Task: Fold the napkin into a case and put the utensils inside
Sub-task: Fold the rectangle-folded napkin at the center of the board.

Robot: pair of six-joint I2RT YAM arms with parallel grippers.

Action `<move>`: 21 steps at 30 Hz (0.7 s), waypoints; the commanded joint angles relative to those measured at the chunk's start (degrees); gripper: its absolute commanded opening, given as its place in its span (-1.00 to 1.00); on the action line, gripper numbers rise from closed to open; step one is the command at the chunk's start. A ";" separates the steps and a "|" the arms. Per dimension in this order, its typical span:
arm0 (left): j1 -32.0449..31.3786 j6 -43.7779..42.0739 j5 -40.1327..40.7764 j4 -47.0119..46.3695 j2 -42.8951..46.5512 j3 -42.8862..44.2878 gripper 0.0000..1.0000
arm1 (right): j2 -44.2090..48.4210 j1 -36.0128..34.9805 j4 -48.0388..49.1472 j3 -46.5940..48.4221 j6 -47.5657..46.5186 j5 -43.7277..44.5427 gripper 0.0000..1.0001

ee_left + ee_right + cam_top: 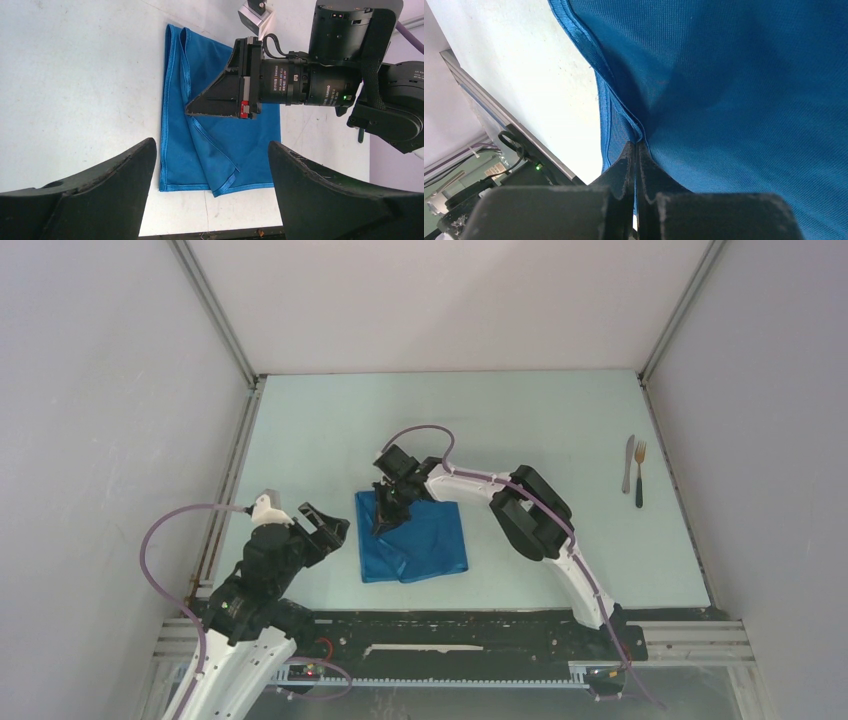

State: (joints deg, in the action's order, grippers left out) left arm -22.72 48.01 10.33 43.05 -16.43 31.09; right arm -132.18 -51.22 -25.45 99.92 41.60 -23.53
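Grips a napkin fold, case not yet made.

Holds left pincer point(328, 523) wide beside the cloth, likely standing by; clamps right pincer point(634, 147) on the hemmed fold of the blue napkin point(425, 540) mid-counter, apparently to draw it over. Has knife point(627, 463) and fork point(639, 473) far right on the pale counter point(520, 420), between white walls.

Light is bright, even and soft; shadows on the pale counter point(300, 420) are weak. In the right wrist view the napkin point(734, 75) is sharp, the right claw point(636, 147) blurred.
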 commanded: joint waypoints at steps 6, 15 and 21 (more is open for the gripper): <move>0.40 -0.20 0.49 -0.42 0.08 1.28 0.79 | -0.87 0.57 0.55 3.82 1.26 -1.57 -1.00; 0.37 -0.20 0.40 -0.51 0.07 1.15 0.79 | -1.81 0.56 -0.82 5.54 1.24 -2.02 -0.97; 0.40 -0.20 0.63 -0.54 -0.08 1.08 0.80 | 0.55 0.91 1.45 5.60 1.17 -6.98 -0.03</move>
State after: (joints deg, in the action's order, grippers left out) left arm -22.72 48.01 10.31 43.03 -16.45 31.09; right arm -133.32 -50.96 -25.87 103.48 42.78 -25.54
